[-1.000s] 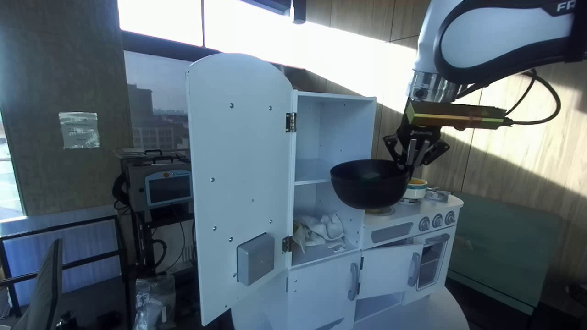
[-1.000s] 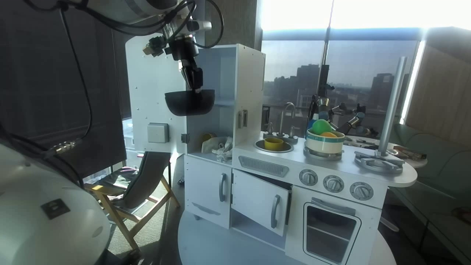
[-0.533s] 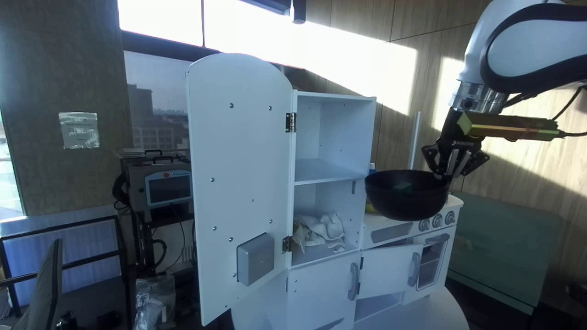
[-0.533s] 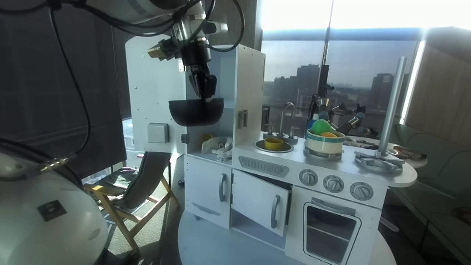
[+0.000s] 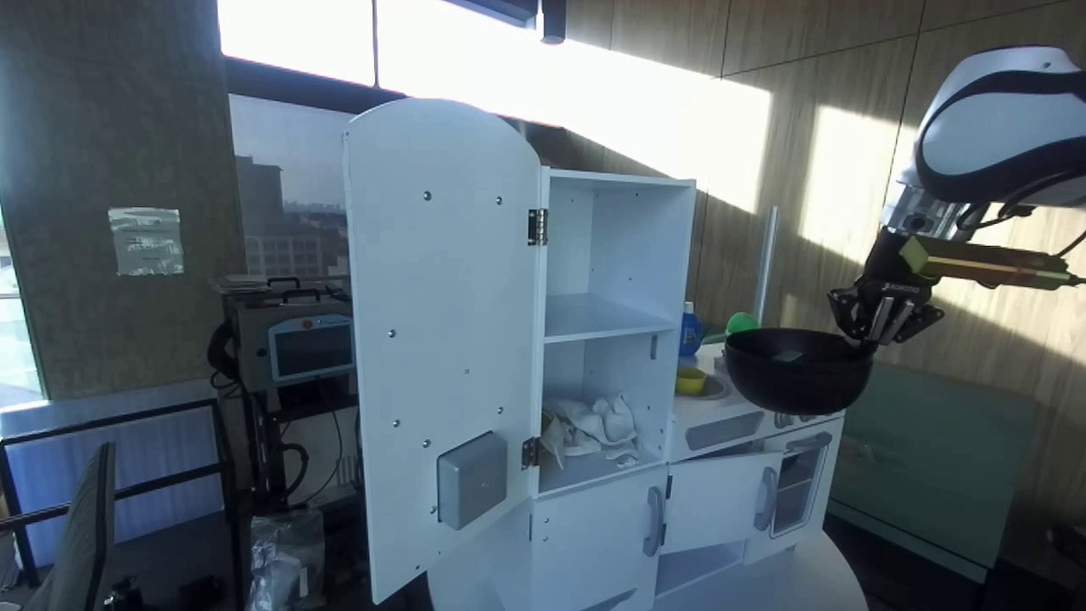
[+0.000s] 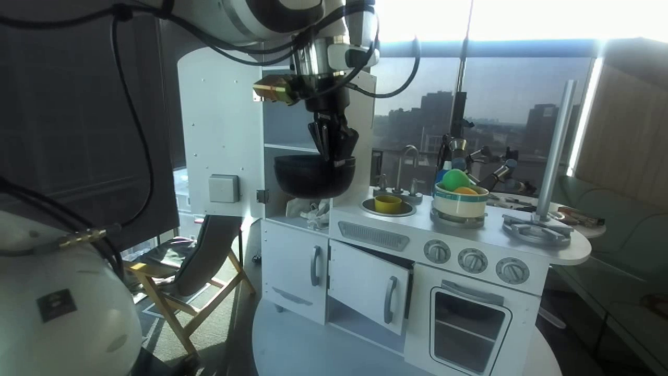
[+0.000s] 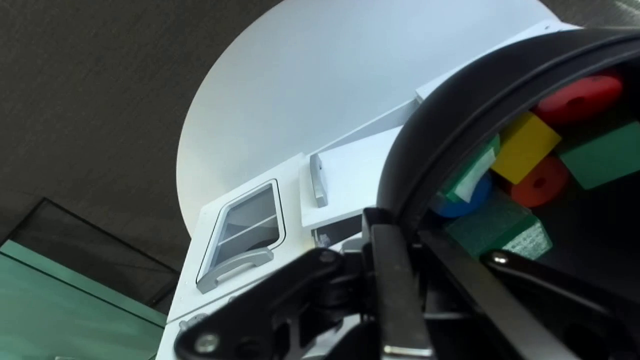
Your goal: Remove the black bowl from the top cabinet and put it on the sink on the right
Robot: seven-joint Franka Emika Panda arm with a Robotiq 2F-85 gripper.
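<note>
The black bowl (image 5: 797,373) hangs in the air, roughly level, in front of the white toy kitchen. It also shows in an exterior view (image 6: 314,180) and in the wrist view (image 7: 435,140), where several coloured blocks lie inside it. My gripper (image 5: 872,339) is shut on the bowl's rim; it also shows in an exterior view (image 6: 335,161) and the wrist view (image 7: 402,227). The top cabinet (image 5: 607,318) is open and a white cloth shows inside it. The sink counter (image 6: 420,211) is low, with knobs on its front, and lies to the right of the cabinet.
A yellow cup (image 6: 387,203) sits in the sink basin before a faucet (image 6: 401,167). A cream pot (image 6: 459,203) with a green ball stands on a burner. A tall grey pole (image 6: 558,151) rises at the counter's right end. The arched door (image 5: 441,339) stands open.
My gripper has carried the bowl to the right and lower in both exterior views, away from the cabinet. The cabinet and the items on the counter have not moved.
</note>
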